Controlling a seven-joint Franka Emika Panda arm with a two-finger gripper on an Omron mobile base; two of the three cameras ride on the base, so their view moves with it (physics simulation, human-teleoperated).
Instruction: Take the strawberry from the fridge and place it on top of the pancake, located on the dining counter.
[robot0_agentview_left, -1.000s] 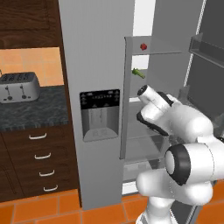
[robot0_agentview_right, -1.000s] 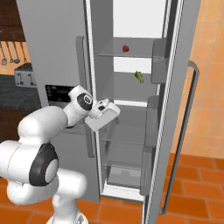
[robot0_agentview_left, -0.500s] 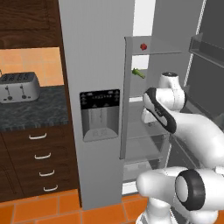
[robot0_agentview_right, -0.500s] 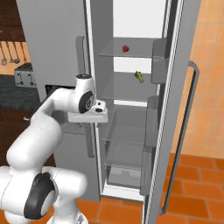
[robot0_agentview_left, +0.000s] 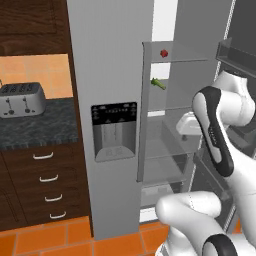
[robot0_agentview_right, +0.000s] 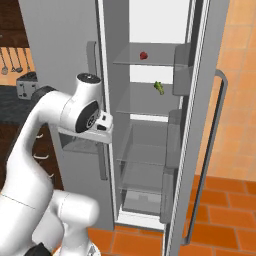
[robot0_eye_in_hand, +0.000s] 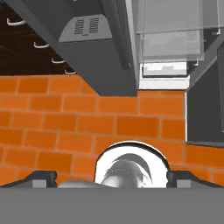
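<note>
The strawberry (robot0_agentview_left: 164, 53) (robot0_agentview_right: 143, 55) is a tiny red lump on the top glass shelf of the open grey fridge (robot0_agentview_left: 114, 75) (robot0_agentview_right: 60, 40). One shelf lower lies a small green vegetable (robot0_agentview_left: 158, 83) (robot0_agentview_right: 159, 88). My gripper (robot0_agentview_left: 187, 126) (robot0_agentview_right: 100, 134) hangs in front of the fridge opening, about two shelves below the strawberry and well short of it. In the hand view the gripper (robot0_eye_in_hand: 113, 178) looks down at the floor, its dark fingertips (robot0_eye_in_hand: 41, 177) far apart with nothing between them. The pancake and the dining counter are out of view.
The fridge's right door (robot0_agentview_right: 210, 110) stands swung open with bins on its inside. The closed left door carries a black water dispenser (robot0_agentview_left: 114, 131). A toaster (robot0_agentview_left: 21, 99) sits on the dark wall counter (robot0_agentview_left: 40, 127) above wood drawers. Orange tile floor (robot0_eye_in_hand: 87, 113) lies below.
The arm has folded upward, its elbow sinking low, and the hand has drawn back a little from the fridge opening. The jaws stay wide. The strawberry has not moved.
</note>
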